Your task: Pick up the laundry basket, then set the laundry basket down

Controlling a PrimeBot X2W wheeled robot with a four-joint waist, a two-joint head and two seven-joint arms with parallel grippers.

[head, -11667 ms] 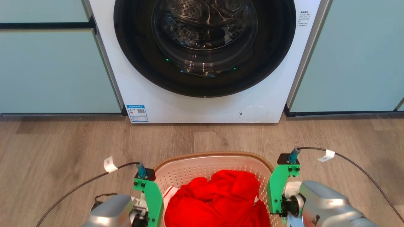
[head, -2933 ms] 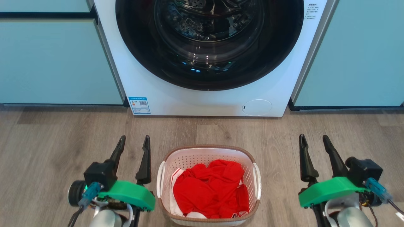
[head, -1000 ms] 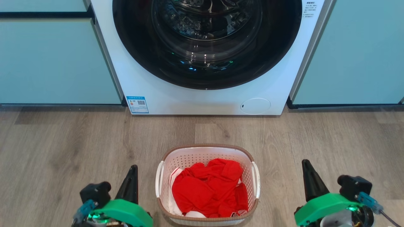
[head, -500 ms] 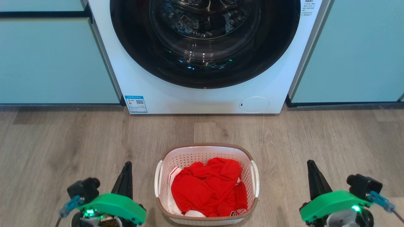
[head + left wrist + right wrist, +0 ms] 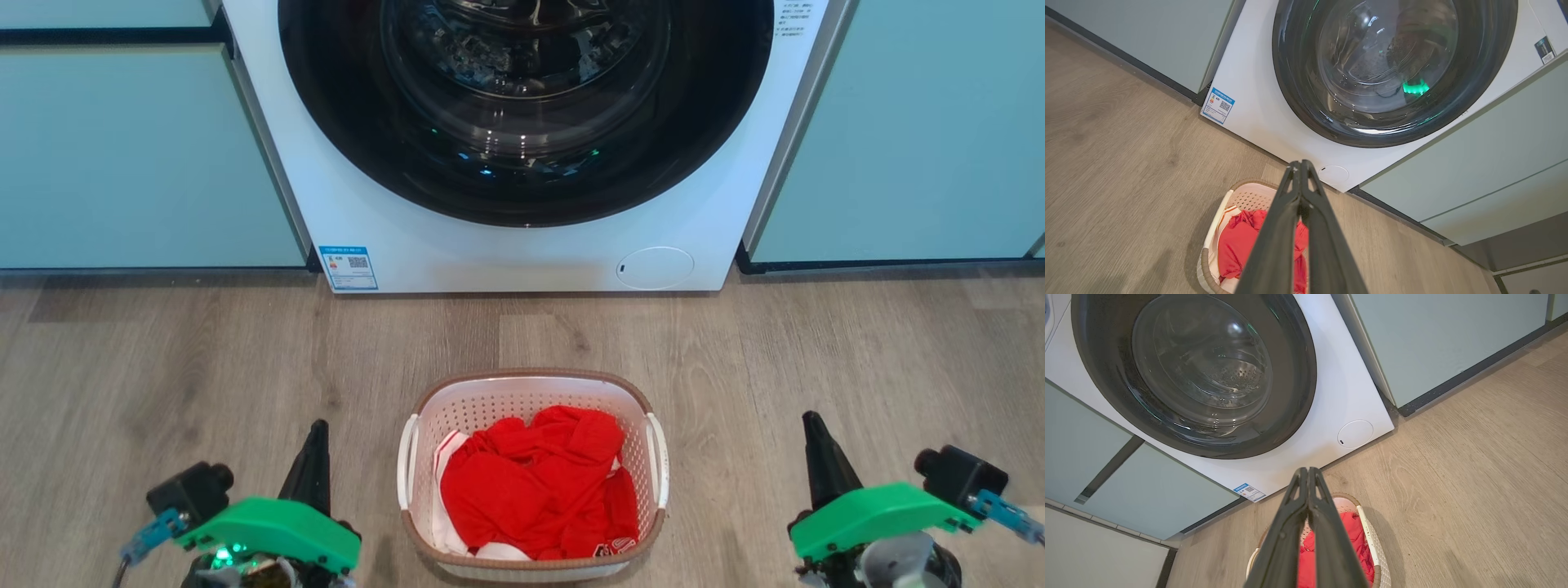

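Head view: your laundry basket (image 5: 532, 377) sits on the floor (image 5: 163, 367) before the washing machine (image 5: 522, 265). Left gripper (image 5: 314, 437) and right gripper (image 5: 814, 431) flank it, both pinched closed and empty, well clear of the handles. Basket is down and released; you can't tell whether the lift is done.

White washing machine (image 5: 490, 261), dark round door (image 5: 522, 106), pale green cabinets (image 5: 122, 163), wood-look floor (image 5: 163, 367)

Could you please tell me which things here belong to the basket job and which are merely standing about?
Part of the job:
laundry basket, standing on the floor
left tool, shut
right tool, shut

Just there:
washing machine
red clothes inside the basket
cabinets
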